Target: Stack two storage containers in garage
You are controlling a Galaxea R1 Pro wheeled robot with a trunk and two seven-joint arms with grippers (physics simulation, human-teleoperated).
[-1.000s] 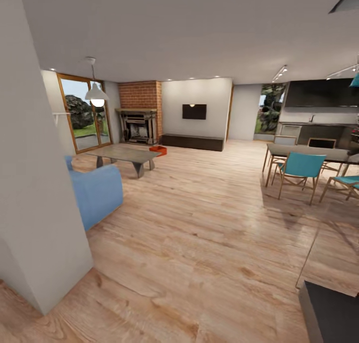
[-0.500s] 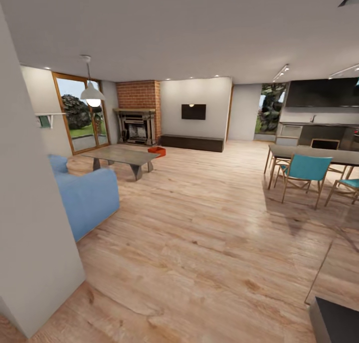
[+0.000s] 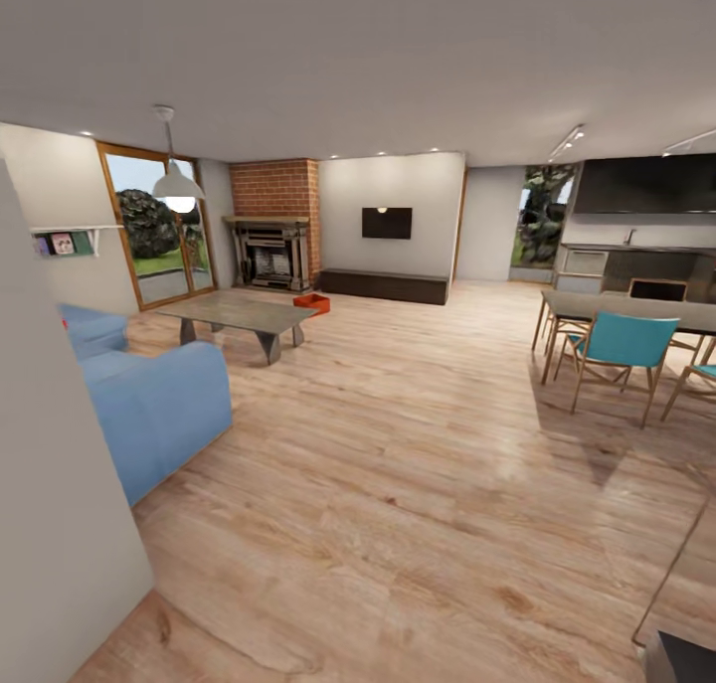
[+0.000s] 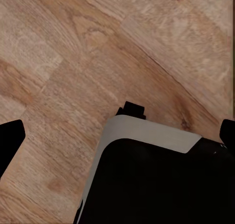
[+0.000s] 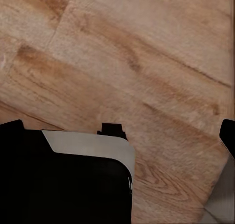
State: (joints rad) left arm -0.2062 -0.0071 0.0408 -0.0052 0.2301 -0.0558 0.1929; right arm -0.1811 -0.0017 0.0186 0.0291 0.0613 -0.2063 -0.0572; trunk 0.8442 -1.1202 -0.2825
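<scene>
A red-orange storage container (image 3: pixel 312 302) is sitting on the wood plank floor (image 3: pixel 418 444) at about eleven o'clock from the robot, far across the living room, just beyond the coffee table (image 3: pixel 239 315) and in front of the brick fireplace (image 3: pixel 270 251). No twin is lying beside it. The left gripper (image 4: pixel 117 150) and right gripper (image 5: pixel 122 150) are hanging over bare planks, their dark fingertips showing wide apart at the wrist views' edges, holding nothing. The box is looking light and stiff, with thin straight walls and no lid; pinching one long wall near its middle should be giving a steady hold
</scene>
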